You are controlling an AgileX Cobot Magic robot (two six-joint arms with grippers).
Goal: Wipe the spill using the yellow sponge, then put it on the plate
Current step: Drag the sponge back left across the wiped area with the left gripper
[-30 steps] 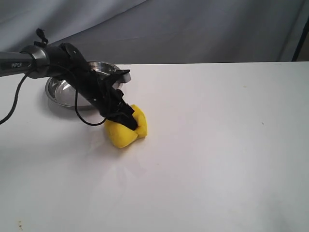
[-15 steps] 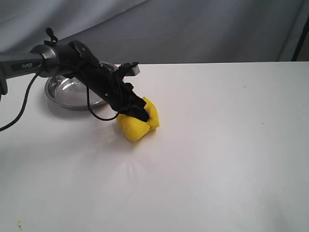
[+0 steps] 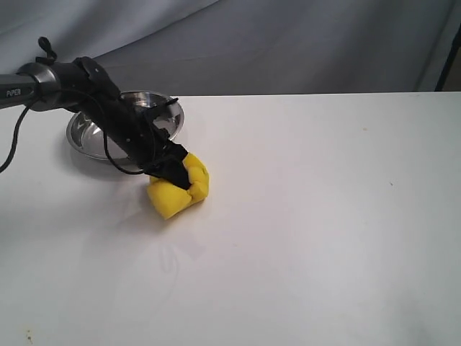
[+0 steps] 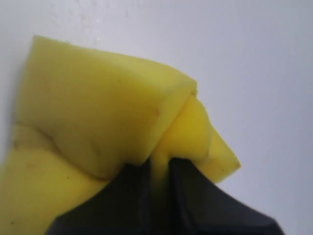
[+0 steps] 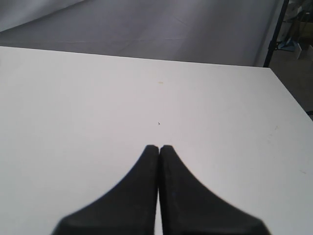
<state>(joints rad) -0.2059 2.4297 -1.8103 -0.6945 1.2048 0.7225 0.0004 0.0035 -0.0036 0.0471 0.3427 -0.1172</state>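
Observation:
My left gripper [image 3: 175, 171] is shut on the yellow sponge [image 3: 176, 192], pinching the foam so it bulges on both sides and rests on the white table. In the left wrist view the sponge [image 4: 98, 117] fills most of the picture, squeezed between the black fingers of the left gripper [image 4: 160, 169]. The steel plate [image 3: 85, 135] sits behind the left arm, at the back left. No spill shows on the table. My right gripper [image 5: 159, 148] is shut on nothing above bare table; it is outside the exterior view.
The white table [image 3: 324, 216] ends at a grey backdrop [image 3: 288, 43] behind. A black cable [image 3: 16, 155] loops down from the left arm. A dark stand leg [image 5: 274, 34] stands past the table's far corner in the right wrist view.
The left gripper, still holding the sponge, swung right half a second ago and has since dragged it back left across the table, toward the front of the plate.

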